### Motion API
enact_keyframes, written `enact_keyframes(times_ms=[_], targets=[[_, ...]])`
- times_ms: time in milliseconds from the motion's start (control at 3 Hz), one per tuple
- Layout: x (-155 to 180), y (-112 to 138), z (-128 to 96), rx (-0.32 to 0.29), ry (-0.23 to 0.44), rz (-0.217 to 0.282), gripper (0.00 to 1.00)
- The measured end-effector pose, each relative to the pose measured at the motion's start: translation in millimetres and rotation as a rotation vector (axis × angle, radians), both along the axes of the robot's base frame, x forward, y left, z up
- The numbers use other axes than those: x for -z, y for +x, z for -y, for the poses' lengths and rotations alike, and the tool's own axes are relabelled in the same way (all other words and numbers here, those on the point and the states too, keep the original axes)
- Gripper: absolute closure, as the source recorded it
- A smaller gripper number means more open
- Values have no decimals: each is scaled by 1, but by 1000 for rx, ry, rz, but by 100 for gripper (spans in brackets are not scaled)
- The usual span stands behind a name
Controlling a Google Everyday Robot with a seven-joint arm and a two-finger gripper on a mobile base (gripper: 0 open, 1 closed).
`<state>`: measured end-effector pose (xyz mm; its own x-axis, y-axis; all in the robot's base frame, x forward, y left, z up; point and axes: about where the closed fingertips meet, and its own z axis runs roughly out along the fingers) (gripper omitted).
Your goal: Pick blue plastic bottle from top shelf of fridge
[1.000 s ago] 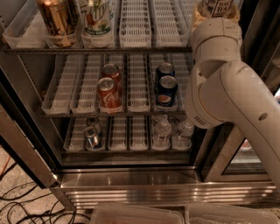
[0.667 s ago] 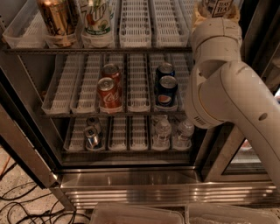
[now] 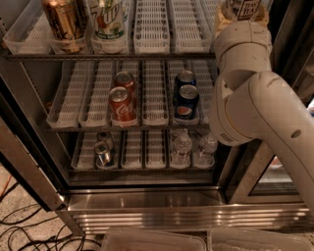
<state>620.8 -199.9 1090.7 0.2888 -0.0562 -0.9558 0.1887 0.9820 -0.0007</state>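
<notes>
Far left, low: dark cables (image 3: 19, 230) on speckled floor, beside the slanting door frame of the fridge (image 3: 147, 206).

Top shelf (image 3: 152, 27) across the upper edge: white slotted lanes behind a dark front rail. In its left lanes, a gold-brown bottle (image 3: 64, 22), upright, then a 7UP bottle (image 3: 109, 19) just beside it, also upright.

Middle rack (image 3: 156, 98): two red cola cans (image 3: 121, 103) one behind the other in a left-of-centre lane; two blue cola cans (image 3: 186, 100) likewise, right of centre.

Bottom rack (image 3: 147, 152): two silver cans (image 3: 104, 152) at left, tilted, tops toward the camera; two small water bottles (image 3: 181, 147) upright at right, side by side in neighbouring lanes.

Right side: white arm (image 3: 265, 108), large in the foreground, rising from the lower right corner and bending up to the right end of the top shelf, covering that end of all three racks.

Blue plastic bottle (image 3: 244, 7) at the very top right, in a right-hand lane of the top shelf, upright, only its white-and-dark label in frame, directly above the arm's wrist. Gripper (image 3: 240, 19) at the bottle's base, tan parts flanking the label on both sides, mostly hidden by the wrist. Grasping or released: cannot tell.
</notes>
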Motion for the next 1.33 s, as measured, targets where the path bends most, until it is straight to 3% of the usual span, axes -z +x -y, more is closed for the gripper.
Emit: enact_keyframes(times_ms=[667, 1333], targets=[[-12, -11, -9, -45, -35, 131, 100], [-43, -48, -9, -38, -84, 338, 100]])
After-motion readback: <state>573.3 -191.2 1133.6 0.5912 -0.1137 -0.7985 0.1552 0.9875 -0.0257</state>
